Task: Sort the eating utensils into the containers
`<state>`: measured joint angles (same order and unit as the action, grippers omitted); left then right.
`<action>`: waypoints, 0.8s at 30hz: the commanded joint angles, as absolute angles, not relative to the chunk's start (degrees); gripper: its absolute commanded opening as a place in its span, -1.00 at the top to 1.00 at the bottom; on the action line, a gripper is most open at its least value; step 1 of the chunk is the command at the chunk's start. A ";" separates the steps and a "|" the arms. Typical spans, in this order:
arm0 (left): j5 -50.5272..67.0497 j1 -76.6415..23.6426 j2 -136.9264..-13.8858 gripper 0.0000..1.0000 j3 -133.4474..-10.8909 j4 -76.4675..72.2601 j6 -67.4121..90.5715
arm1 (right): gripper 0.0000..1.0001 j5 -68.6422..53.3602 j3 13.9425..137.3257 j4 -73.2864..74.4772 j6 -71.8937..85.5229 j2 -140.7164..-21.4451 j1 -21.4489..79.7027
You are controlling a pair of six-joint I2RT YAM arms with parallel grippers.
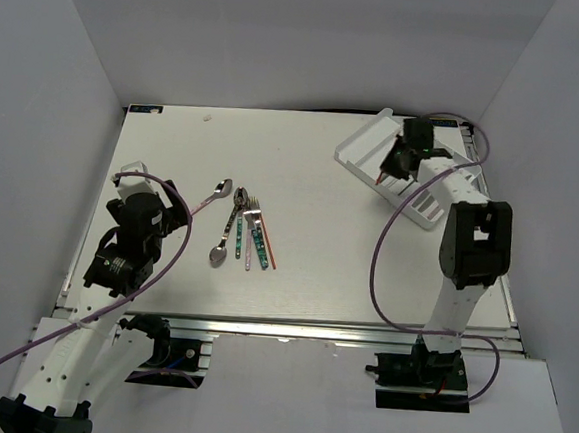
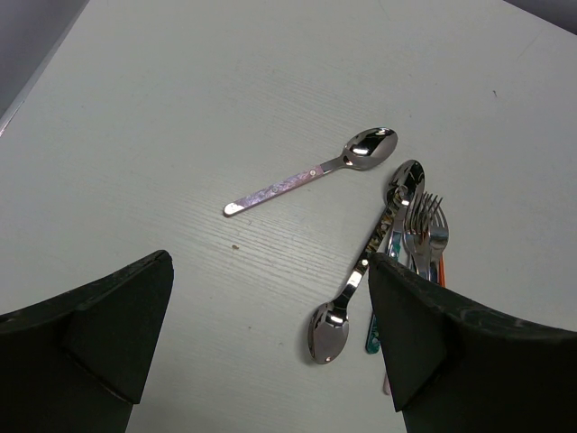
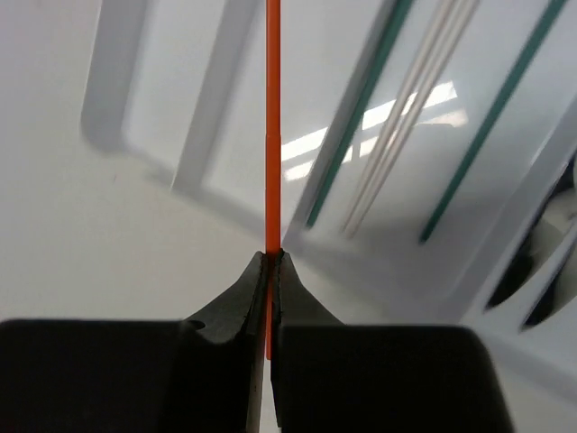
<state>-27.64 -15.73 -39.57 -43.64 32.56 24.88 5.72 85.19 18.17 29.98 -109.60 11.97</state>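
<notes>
My right gripper (image 3: pixel 271 257) is shut on an orange chopstick (image 3: pixel 272 135) and holds it over the near rim of the white tray (image 3: pixel 117 81). In the top view the gripper (image 1: pixel 392 164) is above the tray (image 1: pixel 361 142) at the back right. Green chopsticks (image 3: pixel 347 149) and pale grey ones (image 3: pixel 406 135) lie in the tray's compartments. My left gripper (image 2: pixel 270 266) is open and empty above the table. Ahead of it lie a pink-handled spoon (image 2: pixel 311 173), a dark-handled spoon (image 2: pixel 361 271), forks (image 2: pixel 424 221) and a second orange chopstick (image 2: pixel 441 269).
The utensil cluster (image 1: pixel 243 228) lies at the table's middle left, with the pink-handled spoon (image 1: pixel 214 196) a little apart on its left. My left gripper (image 1: pixel 161 191) is near the table's left edge. White walls close in the back and both sides.
</notes>
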 commanded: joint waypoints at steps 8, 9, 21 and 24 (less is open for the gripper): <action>-28.04 -16.00 -39.64 -0.96 -43.50 32.34 24.79 | 1.00 1.41 114.41 27.77 37.17 -127.52 0.89; -28.12 -16.00 -39.64 -0.96 -43.51 32.52 24.87 | 1.00 1.06 114.43 27.86 37.35 -128.23 0.62; -28.74 -16.00 -40.43 -0.96 -43.59 32.78 24.96 | 1.00 -0.62 102.66 22.50 38.50 -123.49 0.27; -28.39 -16.00 -40.52 -0.96 -43.77 32.87 24.87 | 1.00 -2.11 101.25 21.89 39.55 -123.84 -1.84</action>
